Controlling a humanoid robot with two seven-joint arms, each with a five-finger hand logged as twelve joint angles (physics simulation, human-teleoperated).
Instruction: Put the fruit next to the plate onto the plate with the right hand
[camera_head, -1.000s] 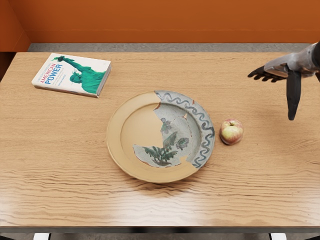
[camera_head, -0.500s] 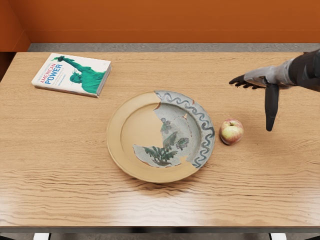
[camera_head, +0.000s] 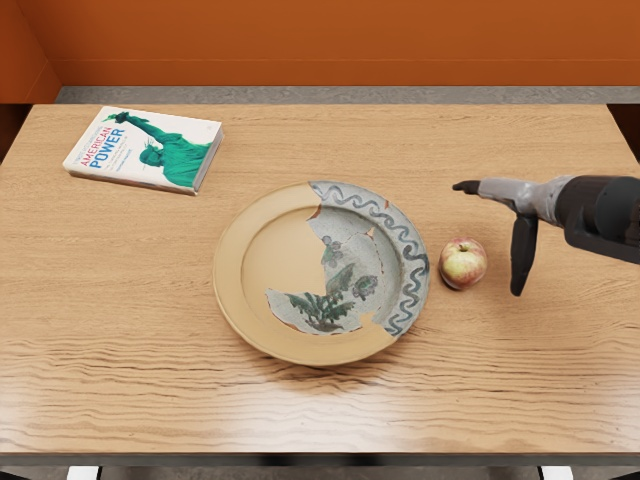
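Observation:
A red and yellow apple (camera_head: 463, 263) rests on the table just right of the plate (camera_head: 250, 262), a wide tan dish with a blue and green painted patch. My right hand (camera_head: 497, 225) comes in from the right edge and hovers just right of the apple, fingers spread and holding nothing. Its long fingers (camera_head: 470, 187) reach left above the apple while the thumb (camera_head: 520, 260) hangs down beside it, a small gap away. The left arm is out of view.
A book (camera_head: 145, 147) with a green statue cover lies at the far left of the wooden table (camera_head: 320, 400). An orange wall runs behind the table's far edge.
The right hand has moved left and lower across the frames, from the upper right corner to just beside the apple. Apple, plate and book have not moved.

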